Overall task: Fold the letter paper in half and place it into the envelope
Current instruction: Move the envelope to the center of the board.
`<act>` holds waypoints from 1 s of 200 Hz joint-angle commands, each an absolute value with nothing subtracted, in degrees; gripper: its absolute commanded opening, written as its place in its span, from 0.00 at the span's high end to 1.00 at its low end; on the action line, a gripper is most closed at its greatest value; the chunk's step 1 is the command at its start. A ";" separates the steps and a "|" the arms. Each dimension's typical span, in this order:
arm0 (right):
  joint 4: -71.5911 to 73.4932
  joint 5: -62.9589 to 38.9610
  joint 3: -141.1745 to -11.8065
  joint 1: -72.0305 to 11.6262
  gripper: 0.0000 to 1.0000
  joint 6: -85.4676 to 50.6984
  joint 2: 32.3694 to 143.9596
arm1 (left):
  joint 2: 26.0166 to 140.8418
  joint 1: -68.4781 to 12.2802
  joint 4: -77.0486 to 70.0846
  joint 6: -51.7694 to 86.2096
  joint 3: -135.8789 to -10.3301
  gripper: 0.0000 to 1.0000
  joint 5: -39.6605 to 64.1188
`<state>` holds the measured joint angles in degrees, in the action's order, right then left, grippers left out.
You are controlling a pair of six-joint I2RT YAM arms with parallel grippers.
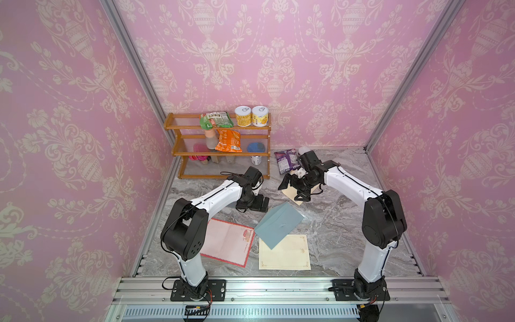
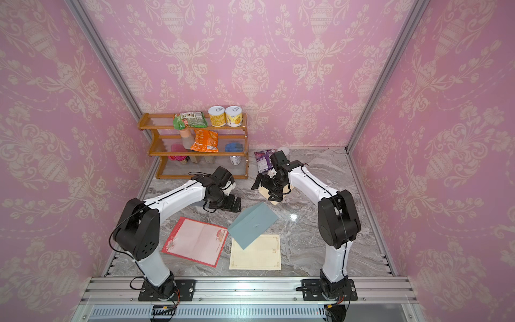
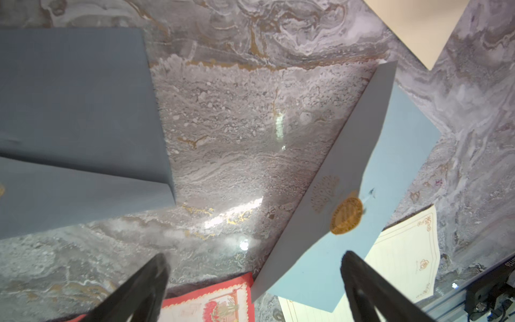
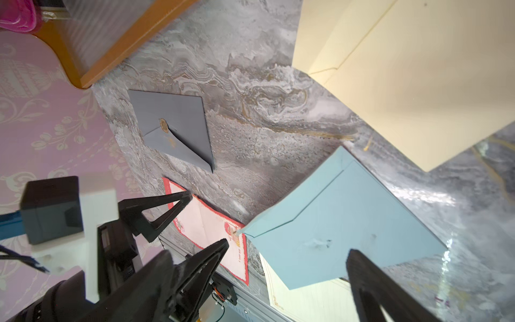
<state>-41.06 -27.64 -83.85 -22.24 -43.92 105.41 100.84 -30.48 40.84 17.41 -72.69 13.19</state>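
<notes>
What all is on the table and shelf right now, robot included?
blue envelope: 1, pale blue, centre, overlapping cream paper
grey envelope: 1, grey, near left fingers
cream envelope: 1, cream, below right fingers
red-bordered paper: 1, pinkish, front left
cream paper: 1, cream, front centre
cans: 2, yellow, shelf top
snack bags: 3; green top tier, orange middle tier, purple on table
shelf: 1, brown wood, back left
table: 1, grey marble
left fingers: 2, black, open, empty
right fingers: 2, black, open, empty

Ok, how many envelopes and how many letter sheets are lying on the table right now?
Envelopes: 3 (light blue paper envelope, grey paper envelope, cream paper envelope)
Letter sheets: 2 (red-bordered paper sheet, cream gold-bordered paper sheet)
Total: 5
</notes>
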 commanded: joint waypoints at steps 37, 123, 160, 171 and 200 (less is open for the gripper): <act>-38.23 -25.64 -75.59 -18.84 0.00 -46.45 97.43 | 103.36 -33.31 34.62 16.28 -71.57 0.08 16.62; -37.97 -25.23 -71.30 -15.31 0.00 -46.85 92.78 | 112.46 -33.48 37.32 14.20 -79.52 0.42 17.16; -37.67 -25.67 -71.82 -14.15 0.00 -46.50 93.29 | 113.58 -33.48 39.30 12.81 -82.19 0.78 16.29; -38.04 -25.50 -72.41 -14.07 0.00 -45.87 93.62 | 113.15 -33.49 40.04 12.28 -82.85 0.87 15.71; -38.84 -25.62 -73.90 -14.22 0.00 -44.71 95.04 | 111.20 -33.17 41.63 11.22 -83.80 0.99 13.63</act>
